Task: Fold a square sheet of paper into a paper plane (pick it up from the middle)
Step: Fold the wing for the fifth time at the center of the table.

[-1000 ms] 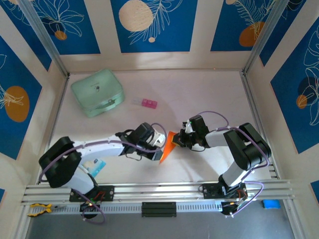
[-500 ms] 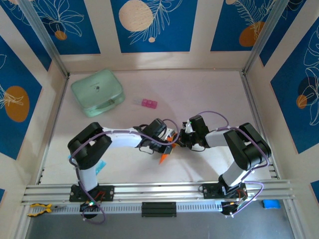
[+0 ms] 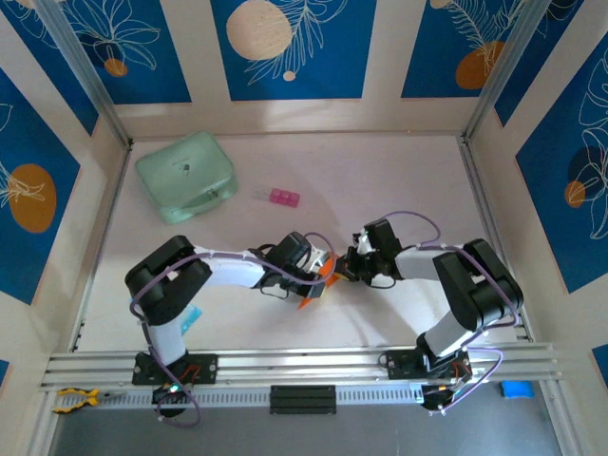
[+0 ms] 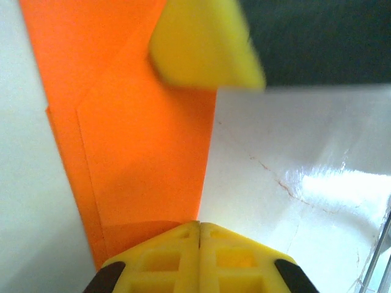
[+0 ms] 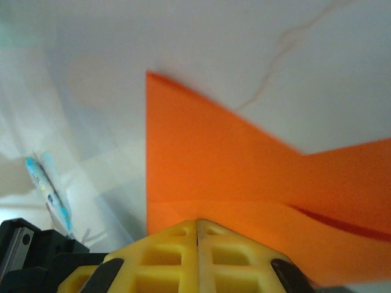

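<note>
Mid-table, folded orange paper gripped from both sides, left gripper clamped on one edge, right gripper clamped on the opposite edge, mint case and pink block well behind.

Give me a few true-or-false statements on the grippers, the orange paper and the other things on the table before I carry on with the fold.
1. The left gripper and the right gripper are both shut on the orange paper. True.
2. The orange paper is a flat, unfolded sheet. False: the left wrist view shows layered flaps and crease lines.
3. The mint-green case sits at the far left of the table, apart from both arms. True.
4. The pink block is held in the right gripper. False: it lies on the table beyond the grippers, to the right of the case.
</note>
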